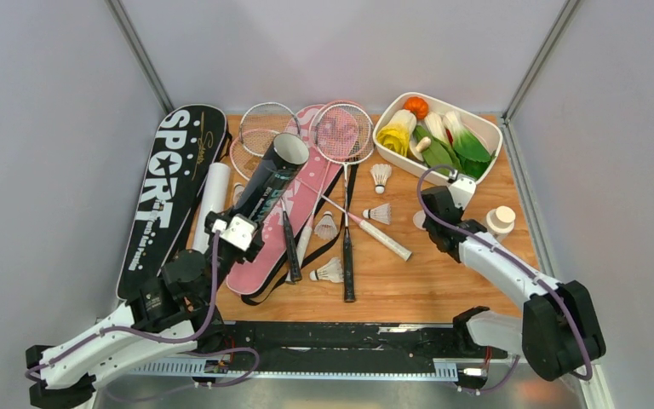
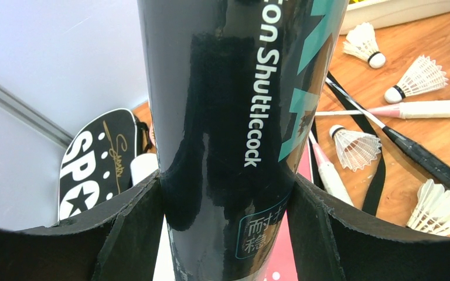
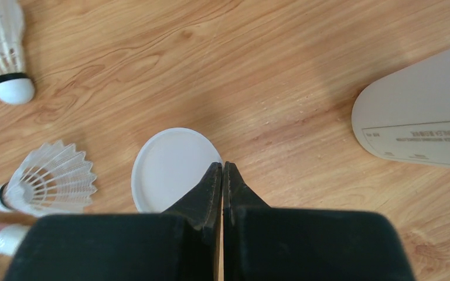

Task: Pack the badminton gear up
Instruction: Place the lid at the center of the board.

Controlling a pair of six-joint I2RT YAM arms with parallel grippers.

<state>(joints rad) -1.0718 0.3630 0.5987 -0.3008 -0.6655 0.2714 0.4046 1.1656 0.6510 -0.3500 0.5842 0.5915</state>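
**Left arm grips tube; right arm over lid**

Top view: the left gripper (image 1: 240, 232) clamps the black tube (image 1: 272, 181), tilted above the pink cover (image 1: 294, 204).

Left wrist: both fingers (image 2: 130, 225) press the tube's sides.

Right wrist: the right gripper (image 3: 222, 171), jaws together, hovers at a white disc (image 3: 170, 167), possibly a lid.

From my remote seat I see a wood-grain table (image 1: 443, 290) boxed in by plain pale grey walls (image 1: 43, 170) on its far, left and right sides. Metal corner posts (image 1: 140, 53) rise from the table's two far corners. A black rail (image 1: 341, 334) runs along the table's near edge. Light falls evenly, with soft shadows on the wood.
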